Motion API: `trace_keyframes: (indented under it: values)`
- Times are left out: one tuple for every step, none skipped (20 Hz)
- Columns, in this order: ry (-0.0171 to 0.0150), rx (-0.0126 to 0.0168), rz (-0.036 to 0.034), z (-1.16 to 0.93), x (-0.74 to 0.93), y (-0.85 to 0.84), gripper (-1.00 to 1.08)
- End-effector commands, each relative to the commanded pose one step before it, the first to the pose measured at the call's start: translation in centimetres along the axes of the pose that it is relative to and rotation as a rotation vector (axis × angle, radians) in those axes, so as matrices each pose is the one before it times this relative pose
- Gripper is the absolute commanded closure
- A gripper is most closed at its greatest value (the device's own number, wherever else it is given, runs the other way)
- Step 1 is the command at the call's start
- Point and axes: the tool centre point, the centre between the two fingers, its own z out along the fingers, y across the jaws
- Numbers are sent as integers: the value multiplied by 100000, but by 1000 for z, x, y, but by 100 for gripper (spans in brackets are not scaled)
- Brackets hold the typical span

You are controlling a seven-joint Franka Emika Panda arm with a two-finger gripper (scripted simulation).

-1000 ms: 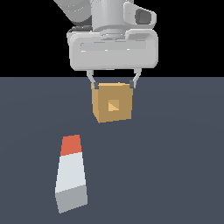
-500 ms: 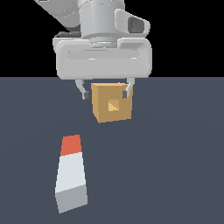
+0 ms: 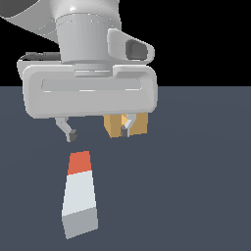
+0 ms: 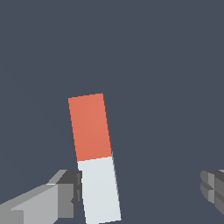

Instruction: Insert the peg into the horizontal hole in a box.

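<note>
A simulated robot arm reaches down over a flat, dark blue-grey counter (image 3: 206, 162) against a black background. Its pale grey hand (image 3: 99, 129) is open, with its two dark-tipped fingers (image 3: 71, 135) spread wide apart and holding nothing. The hand hangs above the counter, over the far end of the peg (image 3: 78, 193). The peg is a long square bar lying flat on the counter, running from the near edge away toward the far edge. Its far end is red-orange, its middle is white, and the end face nearest the exterior view is pale grey. In the exterior view the peg sits toward the exterior view's left of centre. Behind the hand, farther toward the far edge, stands the box (image 3: 115, 125), a tan-orange cube, well apart from the peg. The hand covers most of the box, and one finger crosses in front of its face, so only part of the hole can be seen. In the wrist view the peg lies between the two fingertips, just beside one grey fingertip (image 4: 65, 192) and well apart from the other; whether it touches the nearer one cannot be told.
</note>
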Motion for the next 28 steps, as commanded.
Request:
trace_keyframes:
  values:
    - [-92,296,-3644,1008,-1360,-1001,-92]
    - [-34,114,-1260,359,-486,-341,-92]
    - [-33,107,-1181,337,-461,-317,-92]
    - [-32,100,-1106,316,-433,-293,-92]
    - [-31,93,-1031,295,-407,-271,-92]
    - [-29,86,-955,274,-379,-251,-92]
    - [-27,79,-880,253,-350,-229,-92]
    - [-25,73,-805,231,-321,-208,-92]
    - [-24,65,-727,210,-293,-186,-92]
    - [-22,58,-648,187,-265,-164,-92]
    - [-21,52,-575,165,-234,-140,-92]
    - [-20,44,-491,143,-209,-119,-92]
    - [-19,37,-418,121,-178,-95,-92]
    - [-17,30,-337,98,-151,-74,-92]
    - [-16,24,-266,76,-118,-51,-92]
    - [-12,16,-182,54,-90,-34,-92]
    - [-9,11,-119,32,-50,-14,-92]
    - [0,0,0,10,-34,-16,-92]
    - [26,37,313,-42,79,9,-92]
    - [0,0,0,34,-1,-1,-92]
    - [0,0,0,100,-3,-4,-92]
    - [0,0,0,167,-5,-6,-92]
    - [0,0,0,233,-7,-9,-92]
    - [-8,-8,-68,292,23,9,-92]
    - [0,0,0,363,-11,-15,-92]
    - [0,0,0,426,-12,-18,-92]
    - [-8,-8,-68,482,19,0,-92]
    - [0,0,0,548,-16,-22,-92]
